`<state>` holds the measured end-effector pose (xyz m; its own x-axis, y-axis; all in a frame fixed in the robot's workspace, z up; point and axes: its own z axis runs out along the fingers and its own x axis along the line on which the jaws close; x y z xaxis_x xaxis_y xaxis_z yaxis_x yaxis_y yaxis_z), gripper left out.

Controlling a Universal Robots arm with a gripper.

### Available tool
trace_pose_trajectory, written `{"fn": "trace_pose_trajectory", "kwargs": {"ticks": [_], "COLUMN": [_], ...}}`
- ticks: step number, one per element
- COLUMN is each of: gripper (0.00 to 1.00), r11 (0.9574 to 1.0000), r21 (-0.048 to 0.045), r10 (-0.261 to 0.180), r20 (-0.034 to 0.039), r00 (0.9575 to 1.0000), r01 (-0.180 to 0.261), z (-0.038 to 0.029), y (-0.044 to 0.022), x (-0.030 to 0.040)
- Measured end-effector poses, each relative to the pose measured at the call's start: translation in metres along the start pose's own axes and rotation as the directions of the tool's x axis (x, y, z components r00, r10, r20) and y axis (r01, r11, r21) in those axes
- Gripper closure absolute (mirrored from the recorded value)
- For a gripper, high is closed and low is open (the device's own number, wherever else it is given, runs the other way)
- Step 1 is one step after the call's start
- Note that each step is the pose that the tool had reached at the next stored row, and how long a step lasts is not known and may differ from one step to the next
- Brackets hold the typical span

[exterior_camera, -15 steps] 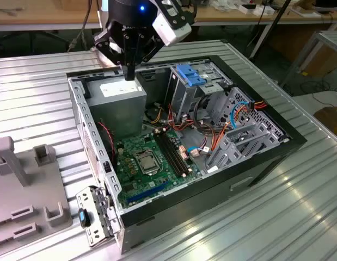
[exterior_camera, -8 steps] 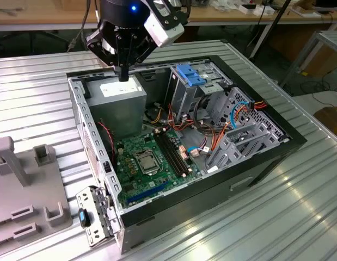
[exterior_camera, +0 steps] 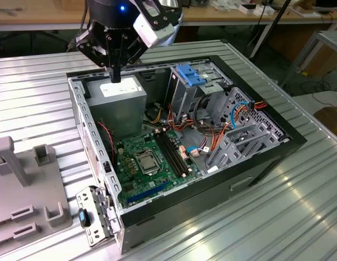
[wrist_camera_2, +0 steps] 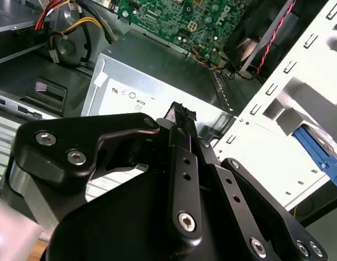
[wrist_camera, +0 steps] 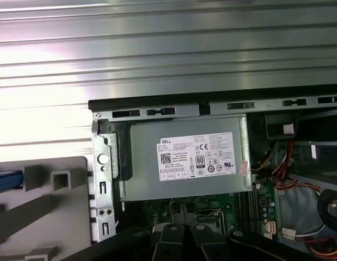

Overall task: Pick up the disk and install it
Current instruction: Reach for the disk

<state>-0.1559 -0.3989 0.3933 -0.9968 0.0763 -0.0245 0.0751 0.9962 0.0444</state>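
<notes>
Black gripper (exterior_camera: 115, 75) hangs upper left of the exterior view, fingers pressed together, empty, over the silver power supply box (exterior_camera: 116, 100) in the open black computer case (exterior_camera: 212, 190). Blue-framed disk (wrist_camera: 5, 180) sits on the grey plastic holder (exterior_camera: 26, 201), lower left, outside the case.

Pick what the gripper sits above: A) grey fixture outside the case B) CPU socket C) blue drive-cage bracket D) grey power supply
D: in the exterior view the gripper hangs over the labelled grey power supply, which also lies straight ahead in the first wrist view.
</notes>
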Motion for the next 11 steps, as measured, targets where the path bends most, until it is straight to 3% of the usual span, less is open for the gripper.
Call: {"fn": "trace_pose_trajectory", "kwargs": {"ticks": [11], "gripper": [0.89], "r11": [1.0000], "r21": [0.0000], "r10": [0.000], "r20": [0.0000], "r00": [1.0000], "r01": [0.000], "z": [-0.0007], "y": [-0.0018], "x": [0.0235]}}
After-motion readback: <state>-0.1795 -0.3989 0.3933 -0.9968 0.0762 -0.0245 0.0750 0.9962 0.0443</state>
